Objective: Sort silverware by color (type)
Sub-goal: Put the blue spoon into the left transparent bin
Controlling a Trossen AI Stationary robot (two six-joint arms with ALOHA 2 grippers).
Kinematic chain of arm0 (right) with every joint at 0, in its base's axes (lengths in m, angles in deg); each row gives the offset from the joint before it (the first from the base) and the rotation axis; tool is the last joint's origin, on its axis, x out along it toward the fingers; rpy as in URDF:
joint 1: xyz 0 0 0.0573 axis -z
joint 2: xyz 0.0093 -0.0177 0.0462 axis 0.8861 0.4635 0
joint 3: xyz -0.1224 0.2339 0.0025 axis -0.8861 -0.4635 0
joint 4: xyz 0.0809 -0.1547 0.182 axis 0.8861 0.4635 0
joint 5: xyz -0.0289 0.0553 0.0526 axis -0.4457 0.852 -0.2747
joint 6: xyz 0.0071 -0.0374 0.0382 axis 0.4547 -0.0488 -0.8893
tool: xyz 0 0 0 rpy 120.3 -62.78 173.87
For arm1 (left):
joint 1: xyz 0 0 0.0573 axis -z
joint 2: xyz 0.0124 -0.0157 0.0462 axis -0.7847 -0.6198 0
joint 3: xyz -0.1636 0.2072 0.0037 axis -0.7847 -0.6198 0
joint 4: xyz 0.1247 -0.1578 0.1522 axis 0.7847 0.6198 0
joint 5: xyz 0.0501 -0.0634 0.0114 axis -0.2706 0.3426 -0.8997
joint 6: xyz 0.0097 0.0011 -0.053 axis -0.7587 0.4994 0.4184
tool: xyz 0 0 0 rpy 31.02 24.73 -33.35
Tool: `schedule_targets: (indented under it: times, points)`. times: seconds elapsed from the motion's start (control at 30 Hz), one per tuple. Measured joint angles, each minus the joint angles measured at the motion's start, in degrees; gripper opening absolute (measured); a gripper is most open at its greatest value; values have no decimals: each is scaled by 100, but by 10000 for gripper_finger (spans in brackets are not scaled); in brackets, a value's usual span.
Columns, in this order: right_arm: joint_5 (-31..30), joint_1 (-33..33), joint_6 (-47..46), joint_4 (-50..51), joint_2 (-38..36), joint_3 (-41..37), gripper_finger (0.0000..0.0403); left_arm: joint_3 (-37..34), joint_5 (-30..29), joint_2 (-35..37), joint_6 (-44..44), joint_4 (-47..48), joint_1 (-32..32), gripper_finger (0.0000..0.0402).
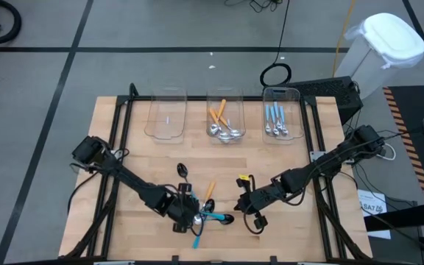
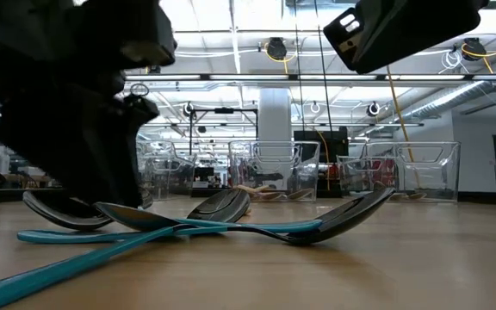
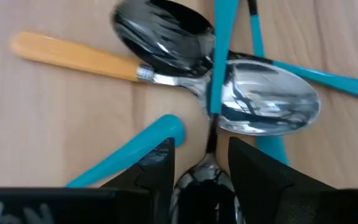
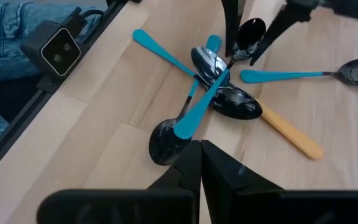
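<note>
A pile of crossed spoons (image 1: 208,215) lies on the wooden table near its front edge. It holds teal handles with black bowls (image 3: 160,34) and one orange-handled spoon (image 3: 73,56) with a silver bowl (image 3: 269,106). My left gripper (image 3: 204,168) is open and low over the pile's left side. Its fingers stand on either side of a black bowl (image 3: 204,190). My right gripper (image 4: 201,162) is shut and hangs above the table just right of the pile, touching nothing. One more teal spoon (image 1: 182,171) lies alone beyond the pile. My left gripper comes at the black bowl (image 4: 250,34) from above, slanting down from the table's left, with one finger (image 3: 151,168) on each side of it. I cannot tell whether the fingers touch it. The spoon lies on the table in the pile.
Three clear bins stand along the far edge. The left bin (image 1: 166,114) holds nothing that shows, the middle bin (image 1: 225,121) holds orange-handled spoons, and the right bin (image 1: 280,121) holds light-blue-handled spoons. Bare wood lies between the bins and the pile.
</note>
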Motion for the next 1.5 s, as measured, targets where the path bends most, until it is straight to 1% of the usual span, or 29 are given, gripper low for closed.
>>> schedule_targets:
  times: [0.1, 0.37, 0.47, 0.67, 1.0, 1.23, 1.5]
  points:
    - [-3, 0, -46, 34, 0, 0, 4, -216, 157, 0, -101, -393, -64, 149]
    - [-4, 0, -65, 33, 0, 0, 4, -287, 179, 0, -259, -694, -162, 147]
    - [-4, 0, -118, 34, 0, 0, 4, -284, 204, -63, -389, -907, -209, 133]
    - [-4, 0, -152, 102, 0, 0, 4, -276, 282, -146, -392, -831, -238, 96]
    - [-5, 0, -152, 136, 0, 0, 4, -256, 335, -404, -418, -976, -337, 67]
    - [-7, 0, -152, 164, 0, 0, 4, -223, 343, -415, -533, -910, -342, 12]
    - [-9, 0, -135, 190, 0, 0, 4, -223, 334, -339, -557, -896, -332, 9]
